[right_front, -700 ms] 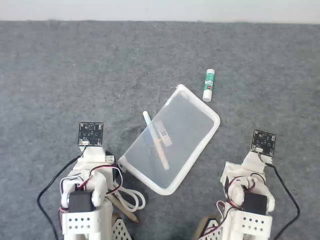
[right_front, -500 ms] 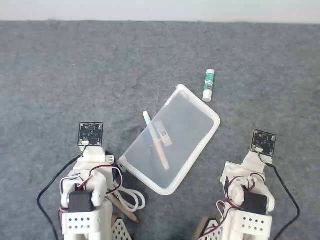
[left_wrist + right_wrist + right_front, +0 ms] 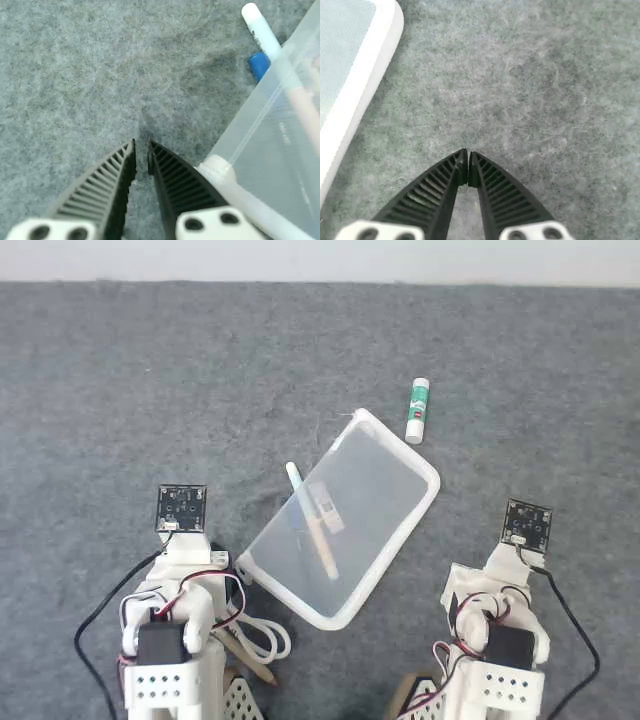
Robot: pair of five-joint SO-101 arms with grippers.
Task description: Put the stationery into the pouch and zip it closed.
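Observation:
A clear pouch with a white rim lies slanted in the middle of the grey mat. A white pen sticks out over its far-left edge, and a tan pen lies along it; I cannot tell whether they are inside or on top. A green and white glue stick rests on the mat just beyond the pouch's far corner. My left gripper is slightly open above bare mat, beside the pouch's corner and short of the white pen. My right gripper is shut over mat, right of the pouch rim.
The left arm and the right arm are folded back at the near edge. White cables loop beside the left arm's base. A blue piece lies by the white pen at the pouch's edge.

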